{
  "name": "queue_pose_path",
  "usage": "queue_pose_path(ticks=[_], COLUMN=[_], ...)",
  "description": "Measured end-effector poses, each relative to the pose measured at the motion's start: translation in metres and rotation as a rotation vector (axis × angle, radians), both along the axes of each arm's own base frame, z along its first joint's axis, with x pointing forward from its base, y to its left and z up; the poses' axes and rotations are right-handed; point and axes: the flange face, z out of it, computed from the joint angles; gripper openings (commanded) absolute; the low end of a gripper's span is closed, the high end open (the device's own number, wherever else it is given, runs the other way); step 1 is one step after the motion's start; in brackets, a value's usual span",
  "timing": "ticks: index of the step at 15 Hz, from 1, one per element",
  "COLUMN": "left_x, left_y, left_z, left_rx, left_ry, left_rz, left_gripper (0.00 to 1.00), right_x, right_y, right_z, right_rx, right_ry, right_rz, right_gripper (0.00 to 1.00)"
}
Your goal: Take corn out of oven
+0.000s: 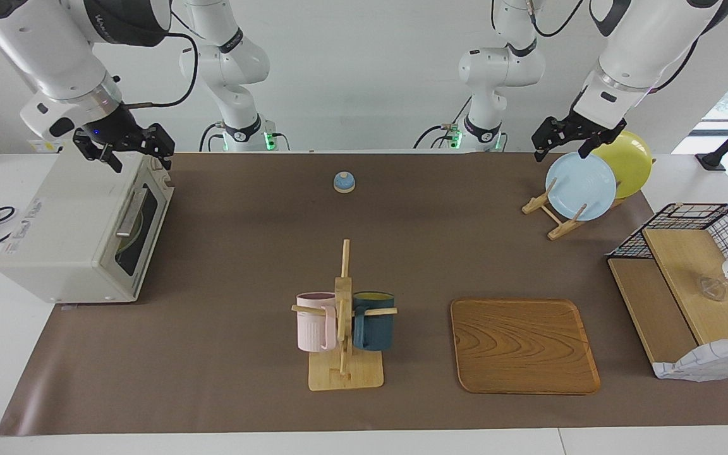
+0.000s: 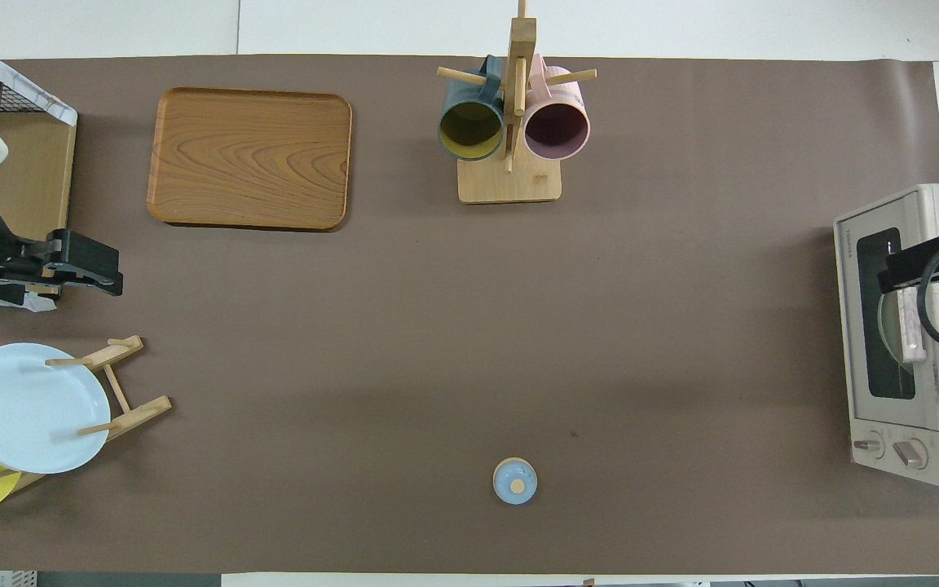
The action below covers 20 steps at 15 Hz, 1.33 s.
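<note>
The cream-white oven (image 1: 60,246) stands at the right arm's end of the table, and it also shows in the overhead view (image 2: 918,244). Its dark glass door (image 1: 143,227) is shut, with the metal bar handle (image 1: 131,212) across it. A pale round plate shows faintly through the glass. The corn is hidden. My right gripper (image 1: 139,155) hangs open and empty over the oven's top edge above the door, also seen in the overhead view (image 2: 893,273). My left gripper (image 1: 561,155) is open and empty over the table beside the plate rack, also seen in the overhead view (image 2: 107,273).
A wooden rack (image 1: 560,215) holds a light blue plate (image 1: 582,186) and a yellow plate (image 1: 629,161). A mug tree (image 1: 343,316) carries a pink mug and a dark blue mug. A wooden tray (image 1: 522,344), a small blue bell (image 1: 344,182) and a wire shelf (image 1: 692,284) also stand here.
</note>
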Motion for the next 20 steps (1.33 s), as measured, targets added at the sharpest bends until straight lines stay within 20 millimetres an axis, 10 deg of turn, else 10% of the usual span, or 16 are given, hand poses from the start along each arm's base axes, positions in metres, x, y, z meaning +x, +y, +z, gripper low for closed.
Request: queue_pose_path(ticks=[9, 11, 20], left_x=[0.000, 0.000, 0.000], left_y=[0.000, 0.000, 0.000], left_z=[0.000, 0.000, 0.000], left_rx=[0.000, 0.000, 0.000], left_ry=[0.000, 0.000, 0.000], left_rz=[0.000, 0.000, 0.000], left_gripper=[1.00, 1.00, 1.00], right_x=[0.000, 0.000, -0.016], right_y=[0.003, 0.004, -0.045], right_z=[0.000, 0.000, -0.062], right_rx=[0.000, 0.000, -0.020], right_ry=[0.000, 0.001, -0.052], right_rz=[0.005, 0.007, -0.105], right_gripper=[0.95, 0.00, 0.00])
